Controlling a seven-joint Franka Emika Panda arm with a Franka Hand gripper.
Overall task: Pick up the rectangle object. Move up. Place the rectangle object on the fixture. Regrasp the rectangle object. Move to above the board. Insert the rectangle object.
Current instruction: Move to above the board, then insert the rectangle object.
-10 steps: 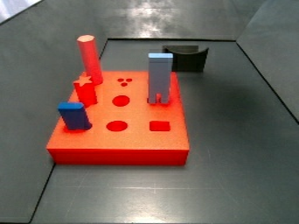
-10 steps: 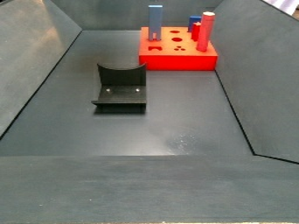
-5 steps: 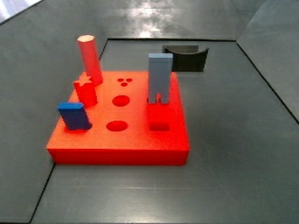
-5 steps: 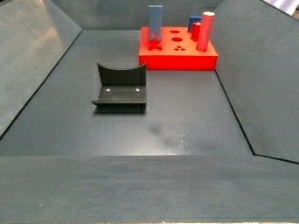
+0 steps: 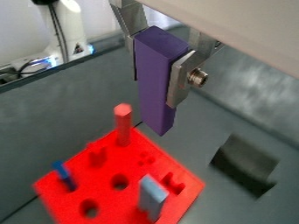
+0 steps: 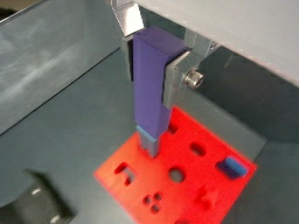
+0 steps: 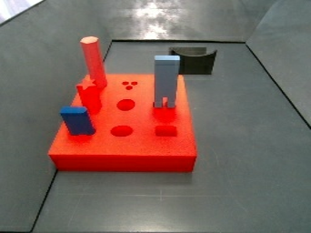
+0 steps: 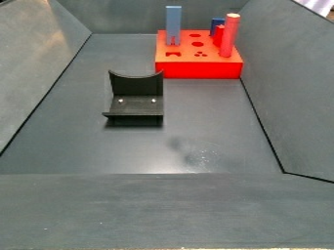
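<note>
While no writing or label can be read on anything, I hold the rectangle object (image 5: 155, 77) in my gripper (image 5: 158, 54), its silver fingers (image 5: 181, 79) clamped on its upper part. It is a dark purple long block with plain faces, hanging upright above the board (image 5: 114, 185) in both wrist views. That orange-red slab carries a grey-blue peg (image 7: 165, 81), a red cylinder (image 7: 91, 60) and a short blue block (image 7: 76, 120). Apart from it, the fixture (image 8: 135, 96) stands black on the dark floor (image 8: 196, 146). Both side views match those of half a second ago; neither shows my gripper or the block.
</note>
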